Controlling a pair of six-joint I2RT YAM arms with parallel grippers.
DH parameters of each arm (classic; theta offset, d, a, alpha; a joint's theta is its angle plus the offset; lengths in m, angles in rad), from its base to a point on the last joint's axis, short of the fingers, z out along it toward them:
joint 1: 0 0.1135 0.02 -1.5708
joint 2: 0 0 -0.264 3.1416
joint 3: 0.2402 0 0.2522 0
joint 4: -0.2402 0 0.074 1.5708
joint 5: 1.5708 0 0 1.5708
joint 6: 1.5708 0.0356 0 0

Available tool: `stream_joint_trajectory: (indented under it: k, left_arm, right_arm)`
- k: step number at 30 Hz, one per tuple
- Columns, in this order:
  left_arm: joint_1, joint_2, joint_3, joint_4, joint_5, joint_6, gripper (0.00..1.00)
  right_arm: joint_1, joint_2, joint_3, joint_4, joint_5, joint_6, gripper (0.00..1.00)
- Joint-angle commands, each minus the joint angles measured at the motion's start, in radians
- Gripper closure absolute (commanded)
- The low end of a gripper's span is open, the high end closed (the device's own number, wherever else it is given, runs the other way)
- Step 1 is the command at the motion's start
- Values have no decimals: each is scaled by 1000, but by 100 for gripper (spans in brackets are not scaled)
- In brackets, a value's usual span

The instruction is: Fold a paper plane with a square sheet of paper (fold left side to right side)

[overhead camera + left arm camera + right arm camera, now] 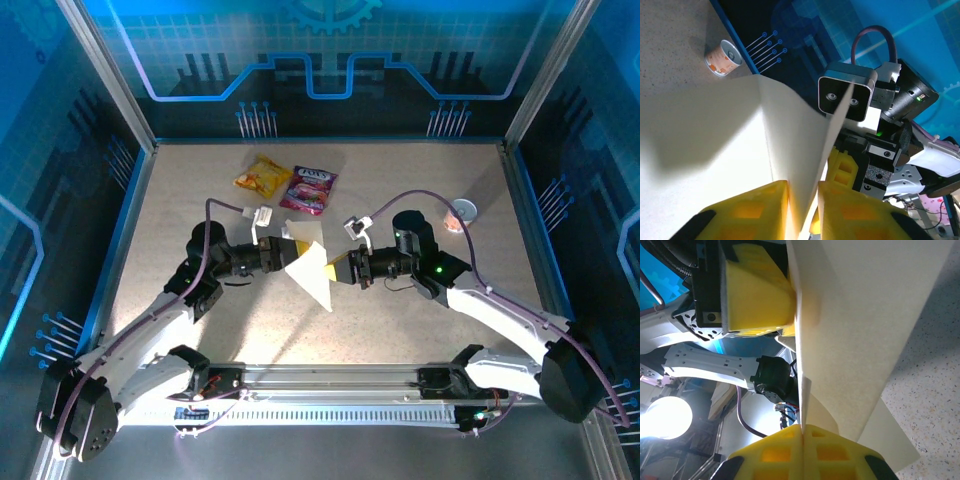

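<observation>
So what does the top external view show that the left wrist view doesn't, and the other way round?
Top external adds the yellow snack packet and the pink snack packet lying on the table. Left wrist adds a close look at the left pincer, its yellow pads closing around the folded white paper. Both share that paper and the small cup.

Yellow packet (263, 177) beside pink packet (308, 189); cup (462, 212) apart.

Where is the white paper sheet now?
In the top view, the folded white paper sheet is near the middle of the table, between the left gripper and the right gripper, nearer than the pink snack packet.
</observation>
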Motion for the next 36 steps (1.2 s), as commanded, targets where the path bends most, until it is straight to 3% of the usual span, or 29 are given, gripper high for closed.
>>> stream_joint_trajectory:
  k: [1, 5, 8, 16, 19, 24, 31, 35, 36]
  left_arm:
    - [-6, -7, 24, 24, -9, 18, 84]
    - [-9, -9, 22, 26, -21, 12, 93]
    - [-11, -11, 18, 37, -31, 7, 95]
    - [-20, -6, 12, 90, -47, -20, 96]
    - [-23, 1, 18, 95, -49, -22, 97]
    - [-33, 16, 30, 97, -49, -21, 97]
    - [-45, 33, 41, 97, -52, -25, 97]
    - [-49, 41, 41, 106, -55, -31, 97]
    - [-49, 44, 41, 109, -55, -33, 97]
  right_arm:
    - [11, 5, 20, 24, -3, 13, 94]
    - [4, -8, 22, 9, -1, 12, 85]
    - [-11, -46, 15, -26, 16, 0, 77]
    - [-94, -180, -81, -127, 80, 11, 34]
    - [-90, -158, -117, -65, 33, 62, 18]
    - [-37, -100, -127, 74, -15, 117, 4]
    - [-14, -48, -106, 231, -41, 174, 6]
    - [-14, -32, -91, 250, -44, 181, 22]
    - [-14, -31, -87, 253, -43, 183, 30]
